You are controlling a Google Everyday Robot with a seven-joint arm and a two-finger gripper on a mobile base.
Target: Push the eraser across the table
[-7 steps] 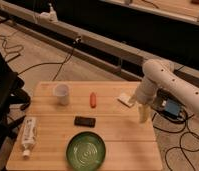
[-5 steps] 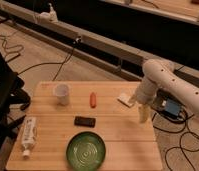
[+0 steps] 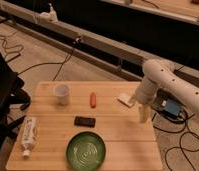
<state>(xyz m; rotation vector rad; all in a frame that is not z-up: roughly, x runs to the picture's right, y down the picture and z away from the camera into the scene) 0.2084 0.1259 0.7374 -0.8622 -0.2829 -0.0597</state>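
Observation:
The eraser (image 3: 85, 121), a small flat black block, lies near the middle of the light wooden table (image 3: 115, 142). My gripper (image 3: 142, 115) hangs from the white arm (image 3: 165, 82) over the table's right edge, well to the right of the eraser and apart from it. It points down, well above the tabletop.
A white cup (image 3: 62, 93) stands at the back left. An orange-red oblong thing (image 3: 93, 100) lies behind the eraser. A small white flat piece (image 3: 126, 99) lies by the arm. A green plate (image 3: 86, 150) sits at the front, a white tube (image 3: 28, 135) at the left edge. Cables cover the floor.

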